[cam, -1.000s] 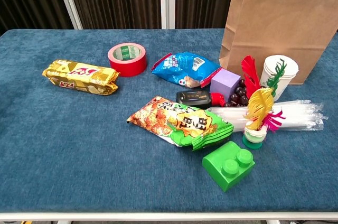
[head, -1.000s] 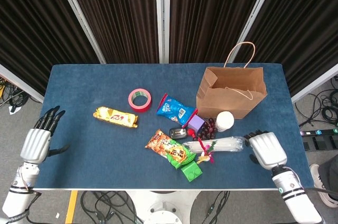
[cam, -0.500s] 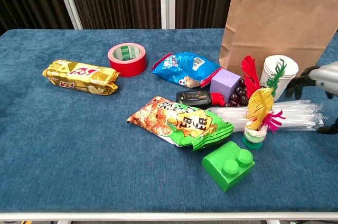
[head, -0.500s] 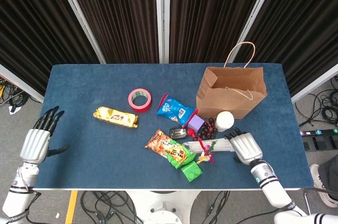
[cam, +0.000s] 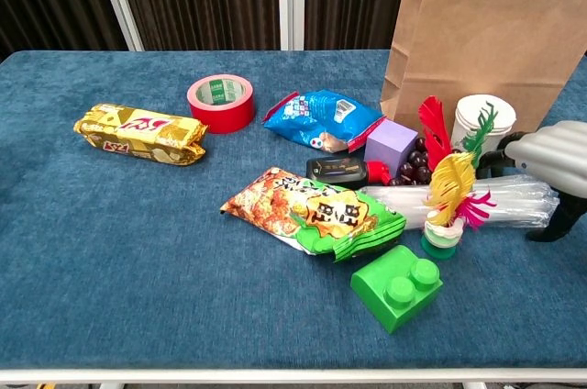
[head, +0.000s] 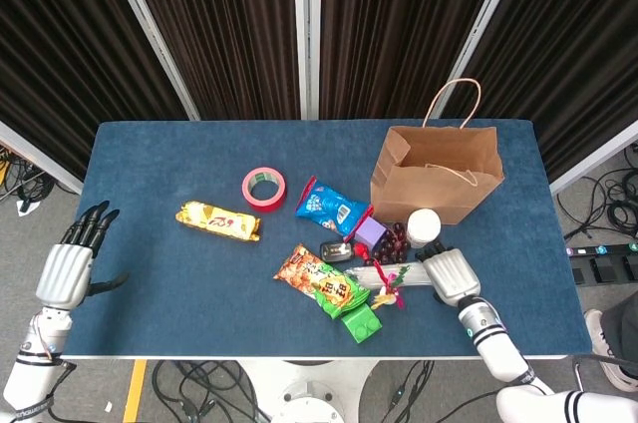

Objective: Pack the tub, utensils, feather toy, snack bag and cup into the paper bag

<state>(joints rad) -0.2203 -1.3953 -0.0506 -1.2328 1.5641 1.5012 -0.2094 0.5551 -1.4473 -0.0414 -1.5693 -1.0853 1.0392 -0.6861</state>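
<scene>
utensils (cam: 514, 198): clear-wrapped white bundle, right of desk's middle | right hand (head: 448, 274) over its right end, grip unclear | left hand (head: 66, 271) open, well apart

Each robot hand, left (head: 68, 271) and right (head: 448, 274), has a ribbed silver-white shell and black fingers. White forearms carry black wrist bands with small green marks.
</scene>
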